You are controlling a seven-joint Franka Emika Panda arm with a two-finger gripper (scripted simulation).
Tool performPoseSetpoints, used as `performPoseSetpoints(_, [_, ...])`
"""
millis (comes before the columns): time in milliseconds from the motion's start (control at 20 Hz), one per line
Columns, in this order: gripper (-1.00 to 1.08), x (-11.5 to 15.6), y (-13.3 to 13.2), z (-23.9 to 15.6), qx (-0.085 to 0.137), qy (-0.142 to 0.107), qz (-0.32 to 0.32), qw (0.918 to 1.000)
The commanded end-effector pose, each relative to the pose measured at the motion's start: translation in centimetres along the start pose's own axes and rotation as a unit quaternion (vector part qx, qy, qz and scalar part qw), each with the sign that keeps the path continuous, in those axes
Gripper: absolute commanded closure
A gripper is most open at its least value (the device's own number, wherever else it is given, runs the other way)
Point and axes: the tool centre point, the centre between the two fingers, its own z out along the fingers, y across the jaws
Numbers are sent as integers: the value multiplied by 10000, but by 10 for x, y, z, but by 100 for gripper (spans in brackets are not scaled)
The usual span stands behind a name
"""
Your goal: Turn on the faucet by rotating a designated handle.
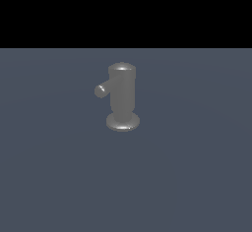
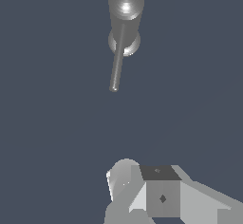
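The faucet [image 1: 122, 96] is a grey metallic upright cylinder with a domed top and a flared disc base, standing on the flat grey-blue floor. Its handle [image 1: 102, 89], a thin rod with a rounded tip, sticks out from the upper part toward the exterior view's left and toward the camera. In the wrist view the faucet [image 2: 126, 4] is seen from above, with the handle [image 2: 117, 57] reaching toward my gripper [image 2: 142, 187]. The gripper's pale grey parts are well short of the rod's tip and touch nothing. Its jaws are not clearly shown. The arm is out of the exterior view.
The floor [image 1: 197, 177] is a plain grey-blue surface all around the faucet. A black band fills the upper part of the exterior view.
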Motion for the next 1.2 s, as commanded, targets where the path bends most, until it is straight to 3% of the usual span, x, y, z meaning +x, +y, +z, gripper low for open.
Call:
performPoseSetpoints(0, [108, 0, 0, 0, 0, 0, 0, 10000])
performPoseSetpoints(550, [108, 8, -10, 28, 4, 23, 87, 10000])
performPoseSetpoints(1150, [108, 36, -39, 111, 16, 95, 346, 9994])
